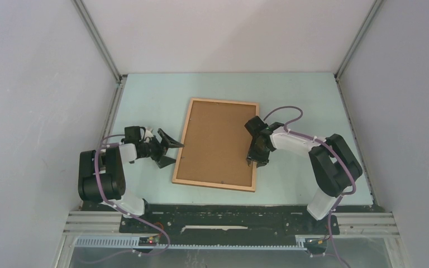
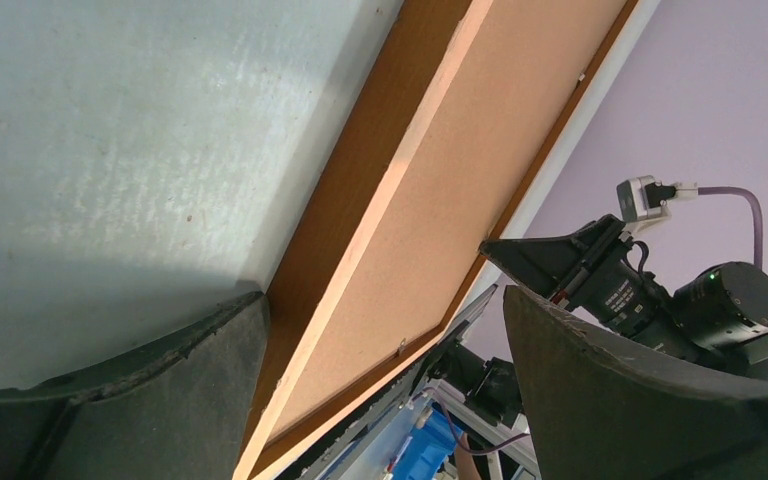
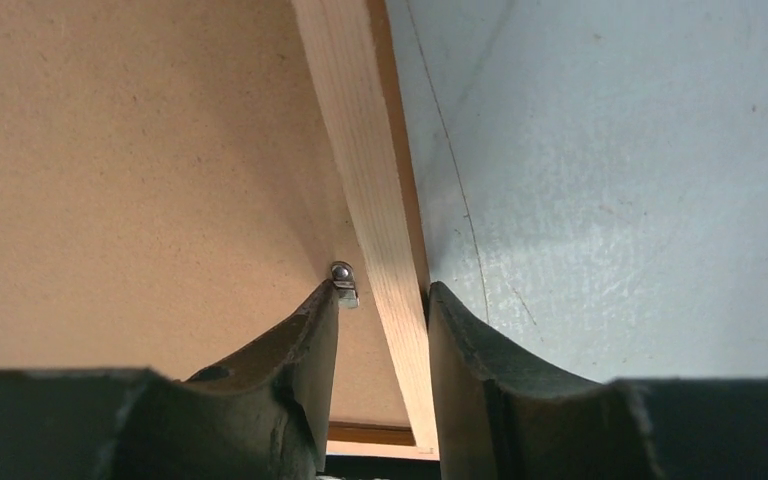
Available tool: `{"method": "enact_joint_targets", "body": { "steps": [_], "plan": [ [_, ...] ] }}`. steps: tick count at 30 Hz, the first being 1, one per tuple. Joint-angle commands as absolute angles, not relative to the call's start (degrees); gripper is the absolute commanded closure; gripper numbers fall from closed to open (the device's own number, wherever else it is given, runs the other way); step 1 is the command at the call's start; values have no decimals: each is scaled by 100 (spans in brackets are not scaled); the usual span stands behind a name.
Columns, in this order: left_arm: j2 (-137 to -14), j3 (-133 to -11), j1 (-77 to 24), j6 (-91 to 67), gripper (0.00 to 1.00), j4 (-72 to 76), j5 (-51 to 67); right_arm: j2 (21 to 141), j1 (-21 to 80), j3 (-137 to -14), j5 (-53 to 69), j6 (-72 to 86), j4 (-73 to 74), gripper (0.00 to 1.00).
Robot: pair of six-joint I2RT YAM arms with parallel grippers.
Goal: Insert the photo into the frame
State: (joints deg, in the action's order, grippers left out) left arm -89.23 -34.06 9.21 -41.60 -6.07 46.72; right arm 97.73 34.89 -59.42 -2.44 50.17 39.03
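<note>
Thin light-brown wooden rectangular frame is laid back-up mid-table, flat brown board seated in it, photo unseen; right rail straddled by right gripper, clamp unconfirmed, left gripper wide open; frame-securing step judged, board lift-out needed next

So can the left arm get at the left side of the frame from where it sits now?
Probably yes. The left pincer stands open right beside the left rail of the frame, with only bare table between them. The right pincer straddles the opposite rail, well out of its way.
</note>
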Motion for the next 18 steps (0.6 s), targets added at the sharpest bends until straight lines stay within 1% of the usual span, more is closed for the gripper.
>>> {"method": "enact_joint_targets", "body": {
  "steps": [1,10,14,18],
  "plan": [
    [-8850,-3257,903,-4250,4,-598,4855,9813,3429,-6049,134,3830,3580,100],
    [-8842,-3260,947,-4245,4,-598,4845,10125,3329,-6299,2,2081,3550,100],
    [-8845,-3257,963,-4245,4,-598,4843,10052,3261,-6335,0,1641,3383,100],
    [-8842,-3261,964,-4239,4,-597,4834,9953,3191,-6336,350,1348,3036,100]
  ]
}}
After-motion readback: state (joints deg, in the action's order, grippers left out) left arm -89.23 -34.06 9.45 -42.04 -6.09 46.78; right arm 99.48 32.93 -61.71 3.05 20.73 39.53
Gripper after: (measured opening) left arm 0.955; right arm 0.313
